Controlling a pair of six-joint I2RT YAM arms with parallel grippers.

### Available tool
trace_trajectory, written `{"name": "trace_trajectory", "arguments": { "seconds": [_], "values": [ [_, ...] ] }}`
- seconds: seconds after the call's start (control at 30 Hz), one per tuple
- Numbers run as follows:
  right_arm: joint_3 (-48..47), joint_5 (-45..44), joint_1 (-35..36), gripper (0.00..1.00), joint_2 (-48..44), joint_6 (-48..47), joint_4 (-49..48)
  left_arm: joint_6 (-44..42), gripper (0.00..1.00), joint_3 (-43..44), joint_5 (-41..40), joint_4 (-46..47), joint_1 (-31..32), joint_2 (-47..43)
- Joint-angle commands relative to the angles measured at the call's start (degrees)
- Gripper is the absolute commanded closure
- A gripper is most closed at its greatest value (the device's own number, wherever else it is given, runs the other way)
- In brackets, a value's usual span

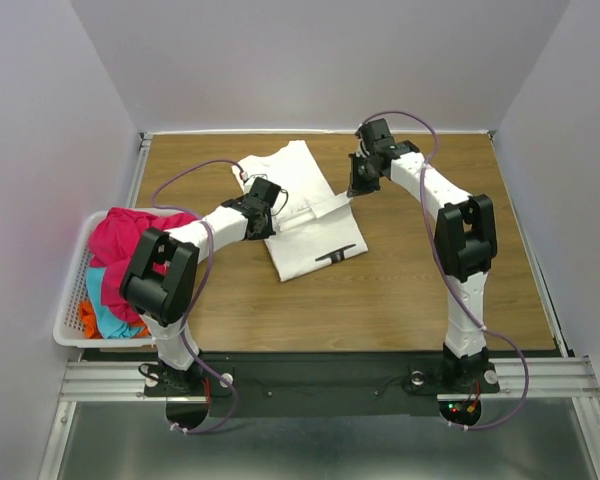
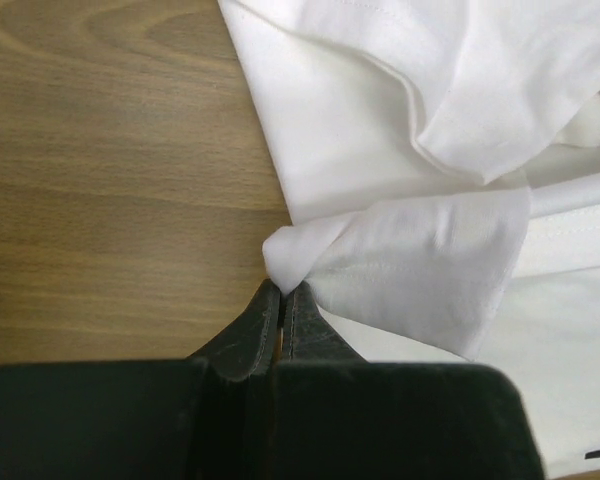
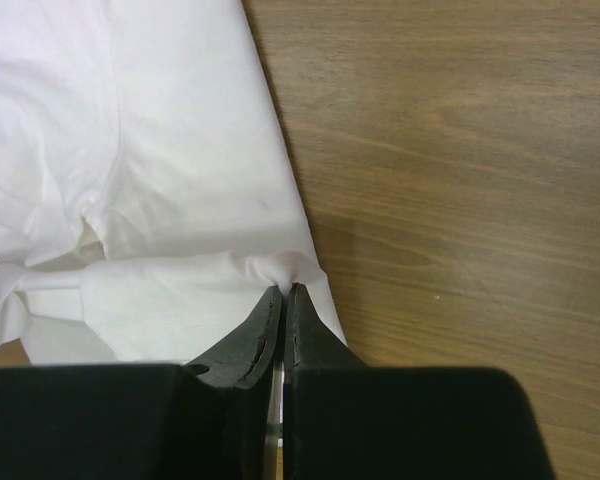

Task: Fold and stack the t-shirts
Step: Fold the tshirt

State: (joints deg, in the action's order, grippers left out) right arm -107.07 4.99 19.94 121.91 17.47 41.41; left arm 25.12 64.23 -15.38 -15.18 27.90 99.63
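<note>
Partly folded white t-shirt (image 1: 305,240) with small black mark, magenta-pink t-shirt (image 1: 125,235), cyan t-shirt (image 1: 105,296), orange t-shirt (image 1: 88,319) heaped far left

in the top view the left gripper (image 1: 270,212) and left arm (image 1: 160,275) cover the white shirt's (image 1: 310,240) left edge, and the black mark (image 1: 335,257) on it is too small to read. the pink shirt (image 1: 130,232) hides most of the cyan shirt (image 1: 106,292) and orange shirt (image 1: 86,318) in the basket (image 1: 68,335). both wrist views cut the white shirt off at their edges; the cloth nipped inside the left gripper and the right gripper (image 3: 283,292) is out of sight
</note>
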Motion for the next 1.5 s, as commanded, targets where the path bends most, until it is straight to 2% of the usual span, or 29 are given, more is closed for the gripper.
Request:
{"name": "trace_trajectory", "arguments": {
  "seconds": [0.0, 0.03, 0.2, 0.27, 0.3, 0.4, 0.43, 0.53, 0.7, 0.8, 0.83, 0.93, 1.1, 1.23, 1.47],
  "values": [
    [0.0, -4.5, -0.9, 0.99, 1.3, 0.1, -5.2, -2.7, 1.00, 1.1, -5.0, 0.1, -1.4, 0.6],
    [-0.1, -4.5, -1.0, 0.99, 2.0, 0.5, -5.4, -3.0, 1.00, 0.8, -5.0, 0.9, -1.4, 0.8],
    [-0.4, -4.2, -0.9, 0.94, 3.1, 1.1, -6.0, -2.5, 0.87, 0.3, -4.9, 1.7, -1.8, 1.0],
    [-0.9, -4.3, -0.9, 0.83, 2.8, 1.3, -6.1, -2.4, 0.70, 0.4, -4.9, 2.2, -1.7, 0.7],
    [-1.2, -4.0, -0.9, 0.75, 2.6, 1.5, -6.2, -2.4, 0.57, 0.7, -4.9, 2.3, -1.9, 0.6],
    [-2.0, -3.8, -0.9, 0.63, 0.6, 1.6, -6.3, -2.9, 0.33, 1.5, -5.0, 2.2, -1.8, -0.9],
    [-1.9, -3.6, -0.9, 0.59, -0.3, 1.4, -6.6, -3.0, 0.21, 2.4, -5.0, 1.4, -1.9, -1.6],
    [-0.5, -3.1, -0.6, 0.56, -4.5, 0.3, -6.8, -2.5, 0.12, 4.5, -4.9, -1.5, -2.0, -5.1],
    [9.3, -2.3, 2.5, 0.55, -13.0, -1.3, -8.8, 0.5, 0.11, 1.7, -1.9, -2.1, -1.3, -15.0],
    [15.4, -2.7, 5.4, 0.57, -15.4, -1.0, -11.1, 2.1, 0.14, -2.0, -0.8, -2.0, 1.5, -17.9],
    [17.4, -2.9, 6.0, 0.59, -16.3, -0.4, -13.5, 2.8, 0.16, -3.2, -0.9, -1.1, 2.3, -18.3],
    [24.3, -1.7, 7.9, 0.68, -15.6, 0.9, -17.2, 4.6, 0.29, -7.4, -0.4, 1.9, 5.4, -17.6],
    [25.4, -2.3, 9.8, 0.72, -11.4, 1.0, -21.7, 4.9, 0.39, -9.1, -0.7, 6.9, 8.6, -11.1],
    [24.8, -3.0, 9.9, 0.73, -7.7, 1.0, -25.5, 4.4, 0.45, -6.6, -0.5, 8.3, 9.7, -5.8],
    [17.9, -4.4, 9.9, 0.73, -2.2, 0.1, -26.1, 4.2, 0.47, -8.8, 1.0, 9.1, 10.2, -1.5]
  ]
}}
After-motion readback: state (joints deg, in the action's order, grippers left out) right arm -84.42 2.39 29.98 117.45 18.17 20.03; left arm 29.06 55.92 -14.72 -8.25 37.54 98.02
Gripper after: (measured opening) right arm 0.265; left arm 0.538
